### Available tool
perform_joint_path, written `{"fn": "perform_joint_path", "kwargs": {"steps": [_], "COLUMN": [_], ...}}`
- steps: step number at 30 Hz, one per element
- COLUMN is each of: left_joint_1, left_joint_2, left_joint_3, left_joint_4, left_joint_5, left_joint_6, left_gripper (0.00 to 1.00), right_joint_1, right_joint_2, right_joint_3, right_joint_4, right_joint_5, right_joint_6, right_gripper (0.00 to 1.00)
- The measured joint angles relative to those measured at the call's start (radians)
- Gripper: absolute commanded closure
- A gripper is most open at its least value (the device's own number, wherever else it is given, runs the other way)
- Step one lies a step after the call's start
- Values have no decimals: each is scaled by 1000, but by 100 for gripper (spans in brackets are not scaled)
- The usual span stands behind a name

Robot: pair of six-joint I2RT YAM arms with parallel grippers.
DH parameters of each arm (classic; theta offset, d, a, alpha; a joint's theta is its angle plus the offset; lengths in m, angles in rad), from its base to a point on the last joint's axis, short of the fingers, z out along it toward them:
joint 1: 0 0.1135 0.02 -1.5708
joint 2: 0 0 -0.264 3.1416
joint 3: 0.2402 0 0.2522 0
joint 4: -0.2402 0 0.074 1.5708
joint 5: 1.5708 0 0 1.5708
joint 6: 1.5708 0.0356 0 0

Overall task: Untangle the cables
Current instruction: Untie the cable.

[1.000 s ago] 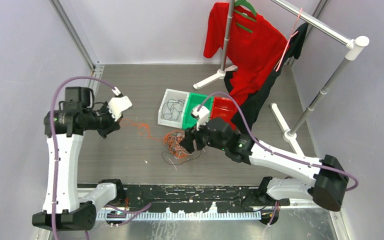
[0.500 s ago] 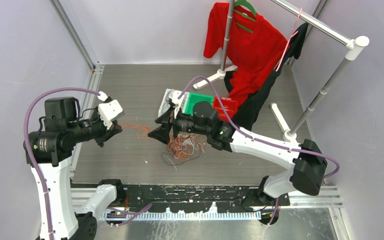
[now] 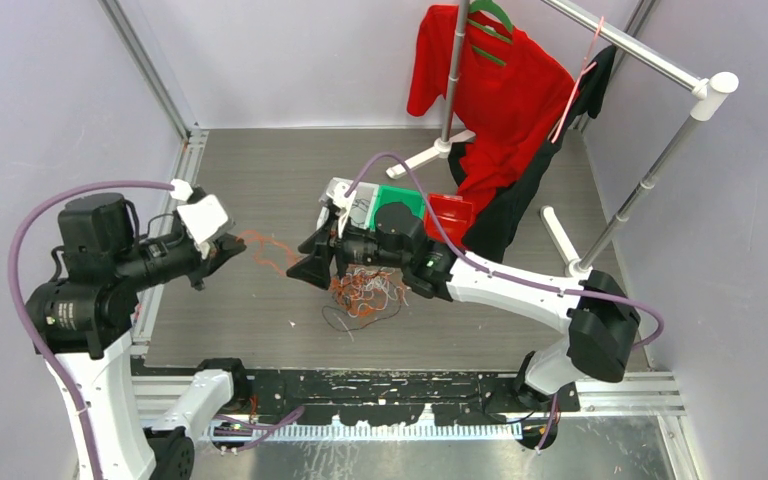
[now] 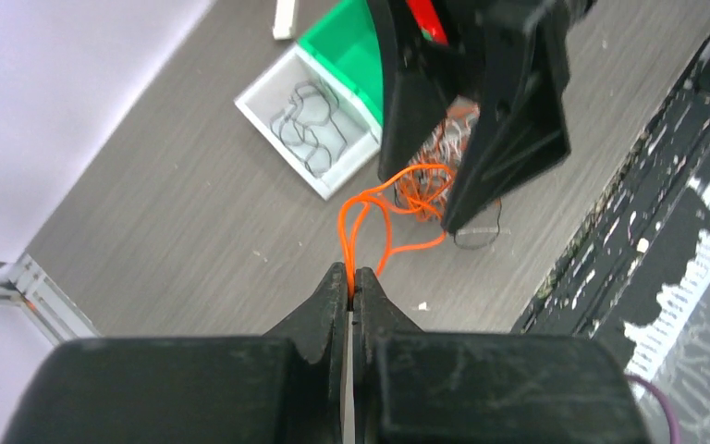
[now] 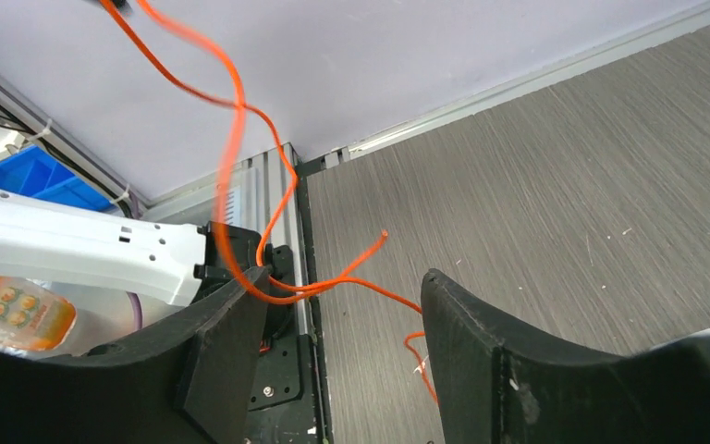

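Grey table (image 3: 240, 325): wrist views show left hand (image 4: 351, 277) pinching orange cable (image 4: 341, 236), right hand (image 5: 340, 279) spread.

The right gripper (image 3: 312, 268) swings from the right side of the cables (image 3: 365, 290) across to their left edge, while the left gripper (image 3: 228, 247) draws back toward the near-left, lifting its orange strand (image 4: 343, 245)

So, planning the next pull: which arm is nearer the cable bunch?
Right. Right arm hangs, jaws open, beside the bunch; left arm pinches an orange strand farther left.
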Motion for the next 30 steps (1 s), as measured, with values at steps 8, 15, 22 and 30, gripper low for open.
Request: {"fn": "perform_joint_path", "kwargs": {"steps": [8, 15, 22, 30], "left_joint_1": [0, 0, 0, 0], "left_joint_2": [56, 63, 74, 76], "left_joint_3": [172, 250, 318, 332], "left_joint_4": [28, 135, 271, 339], "left_joint_5": [59, 62, 16, -10], "left_joint_6": [-104, -212, -323, -372], "left_gripper": [100, 100, 100, 100], "right_joint_1": [0, 9, 34, 39], "right_joint_2": [36, 86, 87, 58], "right_joint_3": [-108, -175, -227, -285], "right_joint_4": [106, 143, 171, 158], "right_joint_5": [15, 49, 96, 128], "right_joint_6": [32, 55, 55, 52], "right_gripper": [37, 37, 40, 36]}}
